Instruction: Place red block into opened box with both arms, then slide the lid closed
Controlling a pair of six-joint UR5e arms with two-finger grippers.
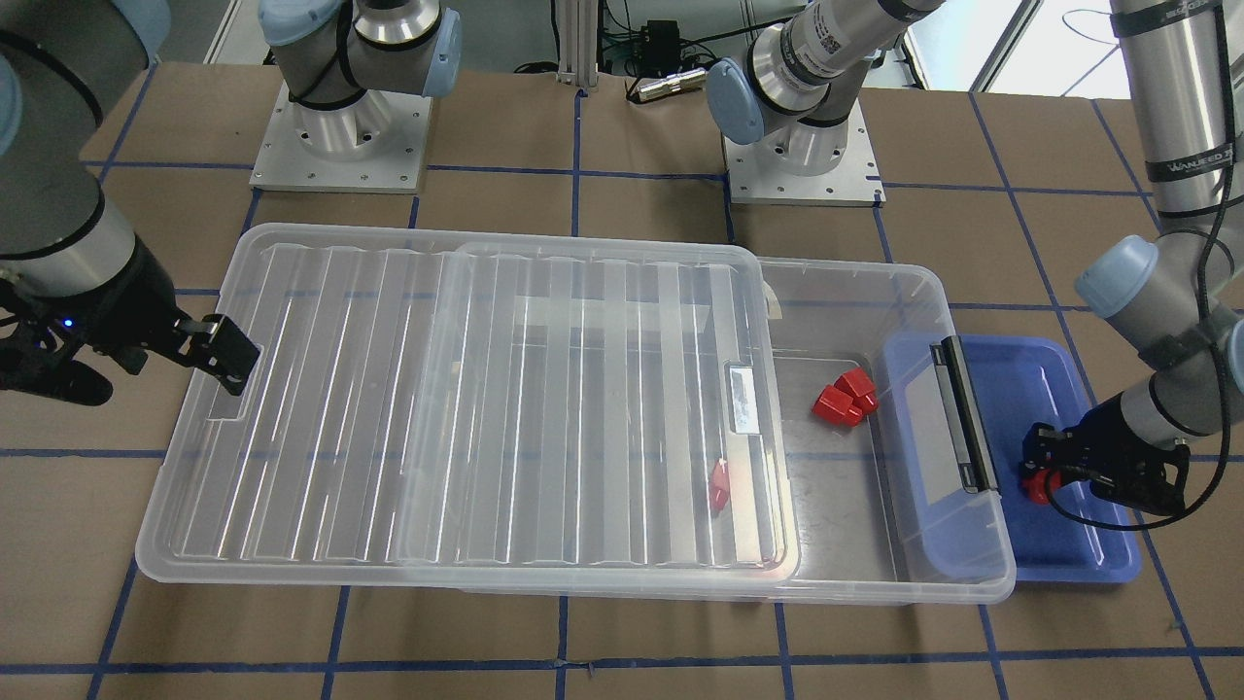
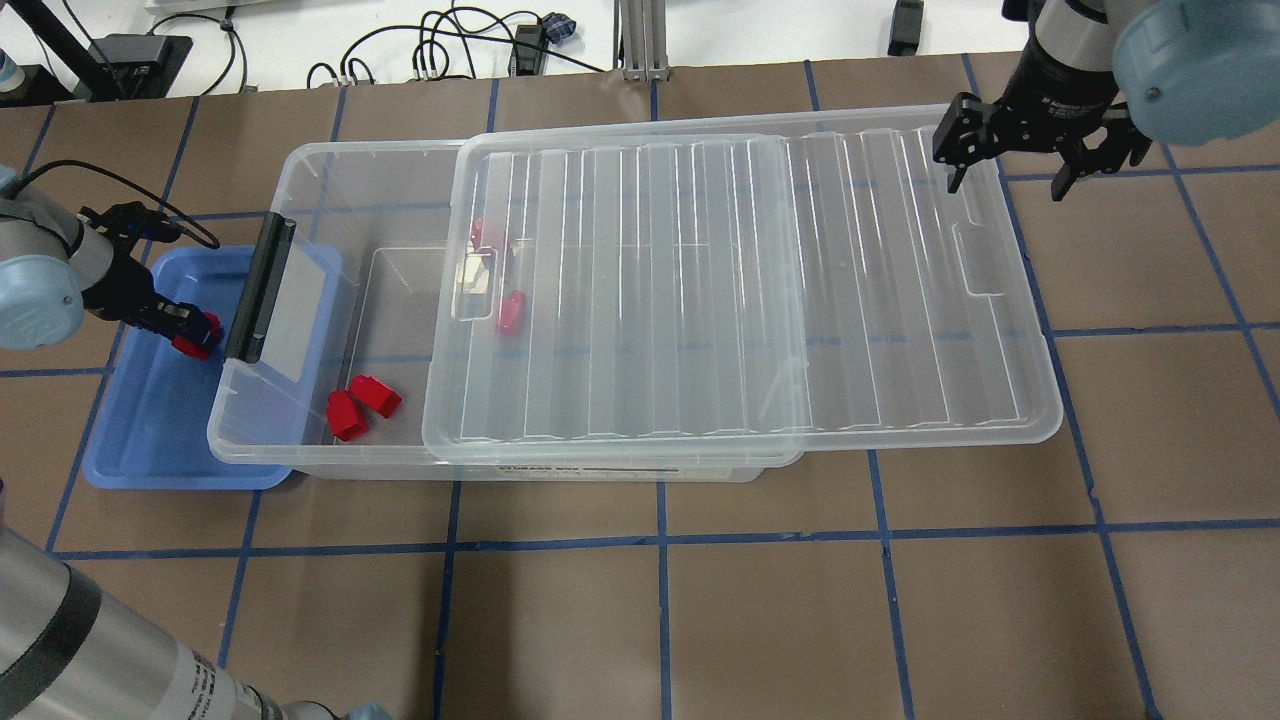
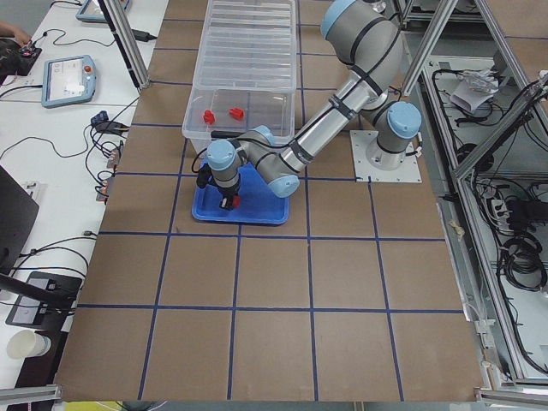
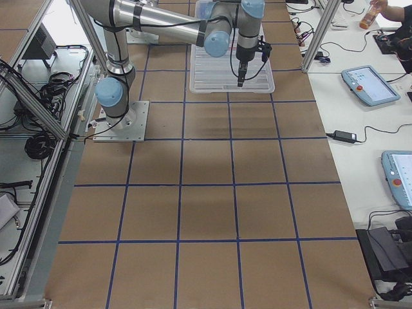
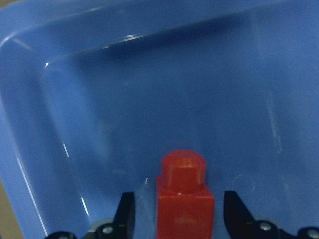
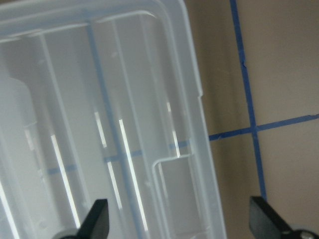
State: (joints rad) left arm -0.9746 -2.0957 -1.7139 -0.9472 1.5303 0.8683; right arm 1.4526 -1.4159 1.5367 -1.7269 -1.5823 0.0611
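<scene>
A red block lies in the blue tray, between the fingers of my left gripper. The jaws stand open with a small gap on either side of the block. The clear box is partly uncovered at its latch end, and two red blocks lie on its bare floor. The ribbed lid covers the rest and overhangs the far end; more red blocks show through it. My right gripper hangs open over the lid's outer end near its recess.
The black bar latch sits on the box's short end, overlapping the blue tray. Both arm bases stand behind the box. Brown table with a blue tape grid lies in front of the box.
</scene>
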